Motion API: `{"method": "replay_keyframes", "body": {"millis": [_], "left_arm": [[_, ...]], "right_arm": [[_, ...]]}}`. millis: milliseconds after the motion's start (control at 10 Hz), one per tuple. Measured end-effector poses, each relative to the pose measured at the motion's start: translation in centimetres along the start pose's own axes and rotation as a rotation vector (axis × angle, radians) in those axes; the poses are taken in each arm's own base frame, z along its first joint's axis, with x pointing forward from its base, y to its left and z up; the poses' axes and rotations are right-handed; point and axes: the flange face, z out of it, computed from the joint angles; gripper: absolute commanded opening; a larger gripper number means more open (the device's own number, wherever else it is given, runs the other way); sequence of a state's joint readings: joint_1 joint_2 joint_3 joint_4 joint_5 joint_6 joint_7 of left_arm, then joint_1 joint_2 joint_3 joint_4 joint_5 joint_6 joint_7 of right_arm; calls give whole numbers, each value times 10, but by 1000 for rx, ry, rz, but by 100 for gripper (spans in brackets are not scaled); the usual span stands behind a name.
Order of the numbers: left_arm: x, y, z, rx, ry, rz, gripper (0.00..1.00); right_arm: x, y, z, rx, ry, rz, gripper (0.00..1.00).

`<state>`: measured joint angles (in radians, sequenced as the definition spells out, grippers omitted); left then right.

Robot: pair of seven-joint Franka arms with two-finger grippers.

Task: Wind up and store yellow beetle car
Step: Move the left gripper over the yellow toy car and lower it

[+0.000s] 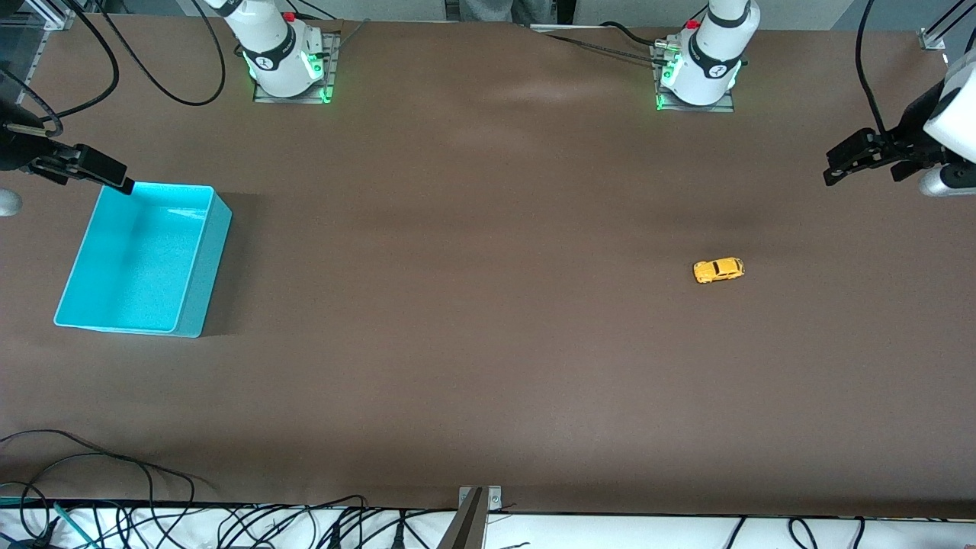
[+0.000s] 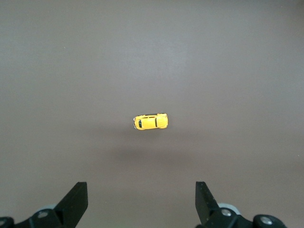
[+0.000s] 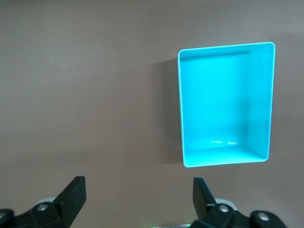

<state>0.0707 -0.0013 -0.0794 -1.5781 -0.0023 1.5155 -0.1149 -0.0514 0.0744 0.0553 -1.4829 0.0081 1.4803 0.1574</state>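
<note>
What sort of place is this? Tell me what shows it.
Most likely a robotics lab bench: two arms bolted along one edge of a brown-covered table, loose cables along the edge nearest the front camera, and only a yellow beetle car and a turquoise bin set out.

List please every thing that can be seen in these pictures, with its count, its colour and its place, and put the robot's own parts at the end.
yellow beetle car: one, yellow-orange with dark windows, on its wheels on the bare table toward the left arm's end
bin: one, turquoise, nothing in it, on the table toward the right arm's end
table: one, brown, carries the car and the bin
cables: many, black, along the table edge nearest the front camera
left claw: one, black, open, holds nothing, up in the air over the left arm's end of the table
right claw: one, black, open, holds nothing, over the bin's corner
</note>
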Motion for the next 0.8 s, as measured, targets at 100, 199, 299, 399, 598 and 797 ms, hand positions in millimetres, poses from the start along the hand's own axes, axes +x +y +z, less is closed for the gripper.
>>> {"method": "replay_keyframes", "body": {"millis": [100,199,299,399,598,797], "left_arm": [[7,-7,4,-2,-6,-14,100],[13,-13,9,-3,-15,-24,100],[17,-17,12,-4,-20,-31,100],[18,-17,12,-5,-18,-32,100],[16,-9,5,-7,-12,-18,100],[12,2,-4,-6,-10,-13,100]], "right_arm": [[0,1,0,0,0,1,100],[0,1,0,0,0,2,100],[0,1,0,0,-1,2,100],[0,1,0,0,-3,2,100],[-1,2,0,-1,-6,3,100],[-1,2,1,-1,-6,3,100]]}}
